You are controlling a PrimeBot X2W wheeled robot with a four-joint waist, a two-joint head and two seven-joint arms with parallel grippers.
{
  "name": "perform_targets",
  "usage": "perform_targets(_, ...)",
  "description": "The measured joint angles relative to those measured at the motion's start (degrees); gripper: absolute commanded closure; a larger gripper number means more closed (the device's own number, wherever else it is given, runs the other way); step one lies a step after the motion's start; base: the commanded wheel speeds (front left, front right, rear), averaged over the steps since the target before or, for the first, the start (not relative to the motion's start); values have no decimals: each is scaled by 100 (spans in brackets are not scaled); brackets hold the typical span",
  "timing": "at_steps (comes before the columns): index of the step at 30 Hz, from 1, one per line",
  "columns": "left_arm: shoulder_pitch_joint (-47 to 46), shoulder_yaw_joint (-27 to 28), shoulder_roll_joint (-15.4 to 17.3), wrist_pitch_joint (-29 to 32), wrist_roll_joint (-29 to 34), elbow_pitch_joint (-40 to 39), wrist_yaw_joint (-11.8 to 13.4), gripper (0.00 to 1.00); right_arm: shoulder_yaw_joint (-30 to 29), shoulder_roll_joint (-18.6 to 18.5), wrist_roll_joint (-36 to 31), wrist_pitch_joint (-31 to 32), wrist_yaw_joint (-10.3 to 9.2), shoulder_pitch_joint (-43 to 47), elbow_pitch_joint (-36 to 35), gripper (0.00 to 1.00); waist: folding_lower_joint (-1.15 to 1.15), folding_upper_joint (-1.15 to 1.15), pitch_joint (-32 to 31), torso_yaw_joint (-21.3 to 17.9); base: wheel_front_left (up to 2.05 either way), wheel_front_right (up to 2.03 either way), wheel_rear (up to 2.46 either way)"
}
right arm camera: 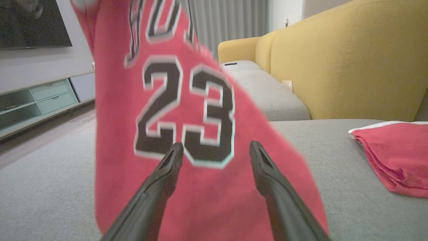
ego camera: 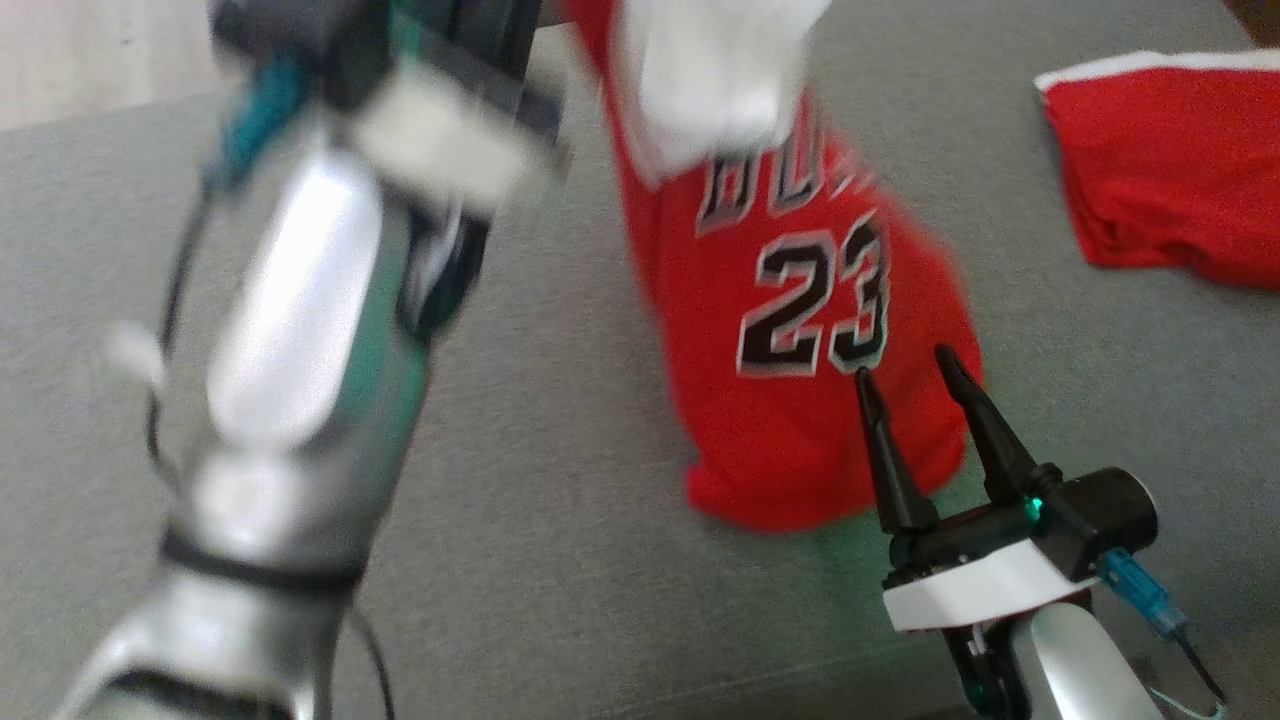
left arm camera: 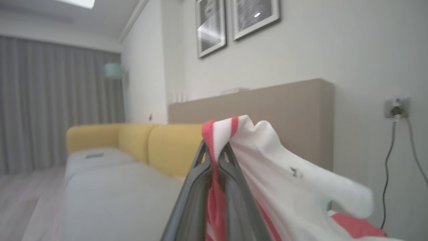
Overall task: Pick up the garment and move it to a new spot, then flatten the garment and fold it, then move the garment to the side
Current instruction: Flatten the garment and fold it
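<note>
Red jersey [ego camera: 800,330] numbered 23 hangs from its white-and-red trimmed edge, which the left gripper [left arm camera: 215,157] pinches between fingers pressed together. Its lower hem is low over the grey seat cushion [ego camera: 560,500], and contact there cannot be confirmed. The right gripper [ego camera: 900,360] has its fingers spread and holds nothing, with the tips just in front of the jersey's lower right part, below the digits. Bare cushion extends left of and nearer than the jersey, and a narrower bare strip separates it from a second red garment [ego camera: 1170,170] lying at the far right, beside the yellow backrest [right arm camera: 334,67].
</note>
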Motion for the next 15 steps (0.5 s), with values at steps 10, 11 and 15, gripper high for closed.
perform_targets(10,3437,1630,215,16,154,-954,210,100,-178,-13,-97,0,0,261,-51,0,-1,0,-215,693,0,0,0)
perform_targets(11,3669,1792,196,16,160,-1072,209,100,-196,-19,-97,0,0,281,-57,0,-1,0,-231,753,0,0,0)
perform_targets(15,4458,2358,102,16,211,-1330,197,100,-234,-38,-148,0,0,319,-57,0,-1,0,-284,960,0,0,0)
